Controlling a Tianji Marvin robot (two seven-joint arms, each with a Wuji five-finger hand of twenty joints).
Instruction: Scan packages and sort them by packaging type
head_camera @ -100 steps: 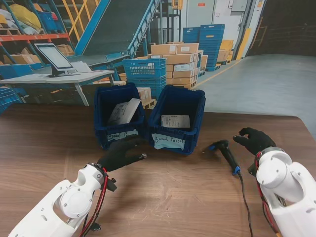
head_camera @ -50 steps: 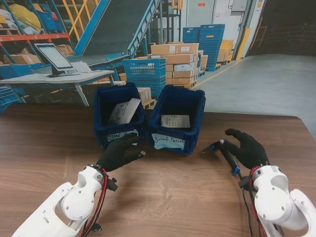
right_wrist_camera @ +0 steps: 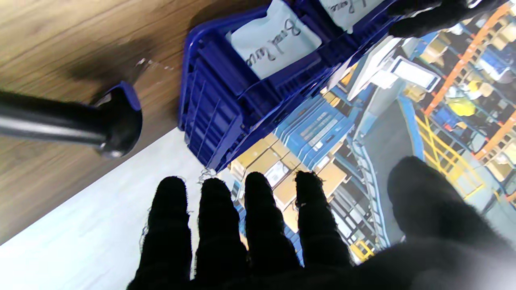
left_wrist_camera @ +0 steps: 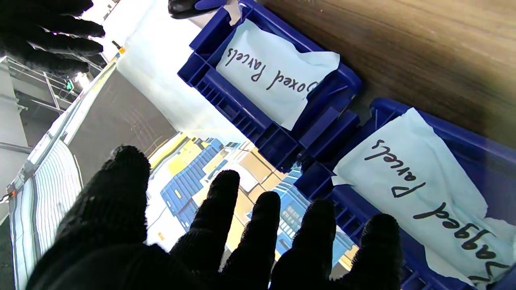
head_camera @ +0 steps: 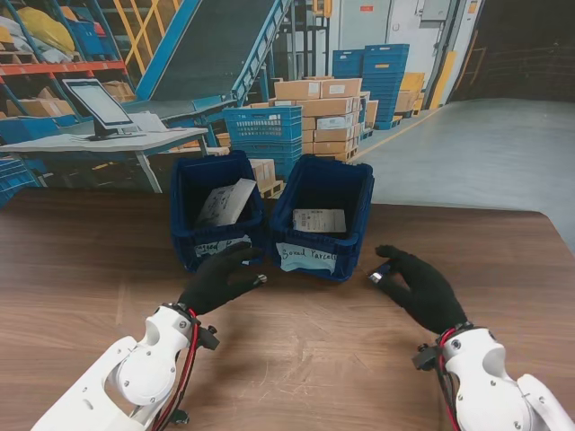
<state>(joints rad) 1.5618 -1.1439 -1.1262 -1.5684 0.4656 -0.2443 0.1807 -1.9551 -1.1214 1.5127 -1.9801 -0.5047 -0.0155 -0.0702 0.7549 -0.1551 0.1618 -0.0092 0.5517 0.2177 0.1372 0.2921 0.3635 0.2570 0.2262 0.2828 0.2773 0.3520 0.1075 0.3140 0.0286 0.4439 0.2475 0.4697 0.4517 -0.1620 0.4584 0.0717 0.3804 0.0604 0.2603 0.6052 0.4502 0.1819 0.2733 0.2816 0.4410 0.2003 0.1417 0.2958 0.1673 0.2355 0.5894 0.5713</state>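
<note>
Two blue bins stand side by side. The left bin (head_camera: 183, 224) is labelled "Bagged Parcels" (left_wrist_camera: 423, 189) and holds a white bagged parcel (head_camera: 225, 202). The right bin (head_camera: 361, 211), labelled "Boxed Parcels" (left_wrist_camera: 274, 72), holds a flat parcel with a label (head_camera: 319, 220). My left hand (head_camera: 220, 279) is open, fingers spread, just in front of the left bin. My right hand (head_camera: 424, 289) is open and hovers over the black barcode scanner (head_camera: 380, 271), hiding most of it. The right wrist view shows the scanner (right_wrist_camera: 80, 121) lying on the table beyond my straight fingers (right_wrist_camera: 217, 225), not grasped.
The wooden table (head_camera: 81, 269) stretches wide to the left and its far right corner (head_camera: 539, 224) is in view. Behind it hangs a warehouse backdrop. The scanner's cable is hidden under my right arm.
My right hand has swept left and come over the scanner, covering its handle. My left hand has stayed almost still in front of the left bin.
</note>
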